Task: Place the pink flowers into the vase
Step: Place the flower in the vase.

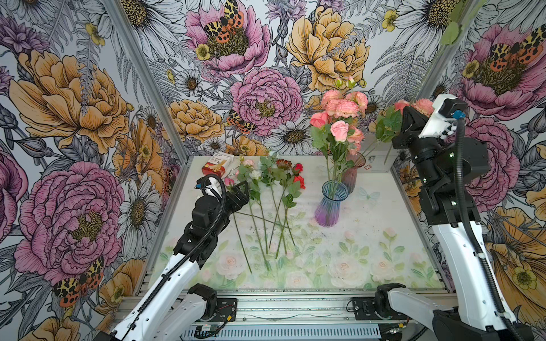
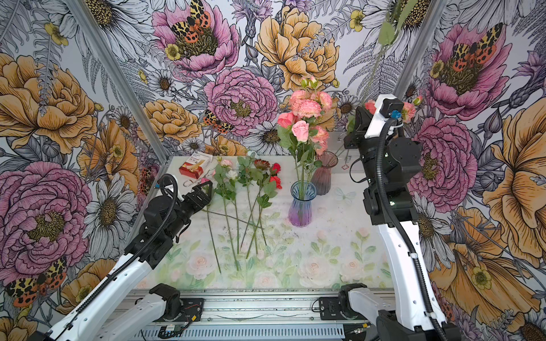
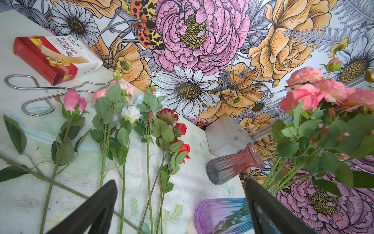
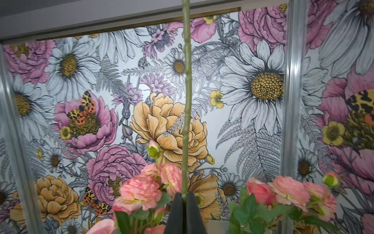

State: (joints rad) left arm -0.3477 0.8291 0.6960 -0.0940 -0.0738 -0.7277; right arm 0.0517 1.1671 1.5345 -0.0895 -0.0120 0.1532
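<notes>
Several pink flowers (image 1: 339,116) stand in the blue and purple glass vase (image 1: 328,203) at mid table. My right gripper (image 1: 406,113) hangs high at the back right, shut on the green stem (image 4: 186,105) of another flower; the pink blooms beside the jaws are other flowers behind, and the long stem rises from the jaws with its bloom out of view. My left gripper (image 1: 246,193) is open and holds nothing, well above the flowers lying at the left. Among those lie a pink rosebud (image 3: 73,101) and a pink ruffled bloom (image 3: 125,89). The vase's base (image 3: 218,214) shows between the open fingers (image 3: 101,202).
Red blooms (image 1: 299,174), a maroon bloom (image 1: 283,164) and a small white rose (image 1: 255,174) lie with the pink ones. An empty pink and grey vase (image 1: 353,171) stands just behind the blue one. A red bandage box (image 1: 214,166), metal tongs (image 3: 36,97) and a white case (image 1: 375,161) lie at the back.
</notes>
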